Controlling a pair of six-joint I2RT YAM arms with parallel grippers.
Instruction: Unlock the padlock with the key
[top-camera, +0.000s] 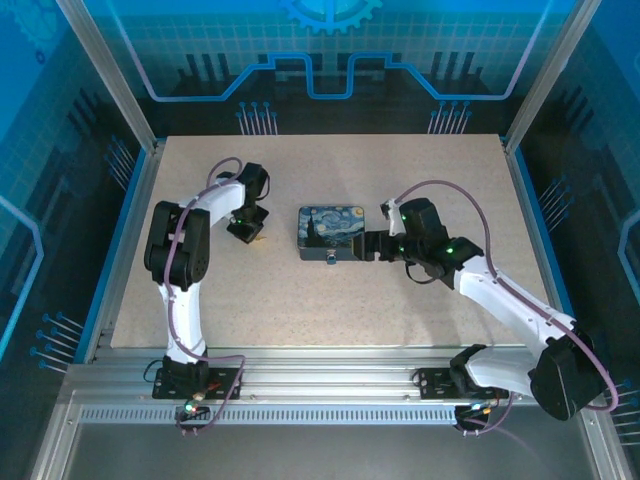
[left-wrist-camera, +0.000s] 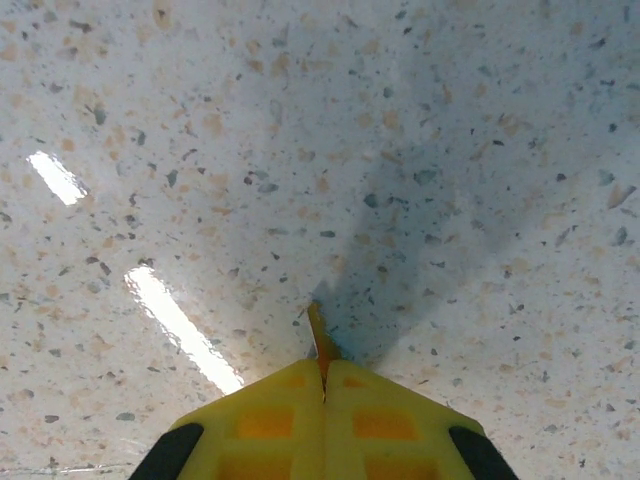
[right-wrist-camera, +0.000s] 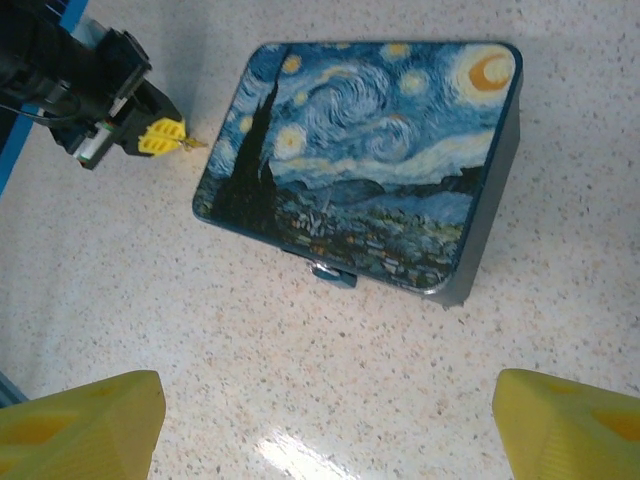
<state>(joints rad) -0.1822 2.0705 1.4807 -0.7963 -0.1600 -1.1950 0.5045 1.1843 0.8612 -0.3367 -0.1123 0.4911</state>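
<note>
A tin box (top-camera: 330, 230) painted with a starry night scene lies mid-table. A small silver-blue padlock (right-wrist-camera: 333, 273) juts from its front edge (top-camera: 331, 259). My left gripper (left-wrist-camera: 324, 372) is shut on a thin brass key (left-wrist-camera: 322, 340), whose blade lies about flat on the tabletop. From above, this gripper (top-camera: 246, 230) hangs left of the box with the key (top-camera: 257, 239) at its tip; the right wrist view shows both, gripper (right-wrist-camera: 160, 138) and key (right-wrist-camera: 192, 144). My right gripper (top-camera: 368, 246) stands open beside the box's right end, its yellow fingertips (right-wrist-camera: 85, 420) wide apart, holding nothing.
The speckled table (top-camera: 330, 310) is framed by aluminium rails and blue glass walls. Bare tabletop lies in front of the box, between it and the near rail (top-camera: 330, 375). The right arm's cable (top-camera: 470, 210) loops above its wrist.
</note>
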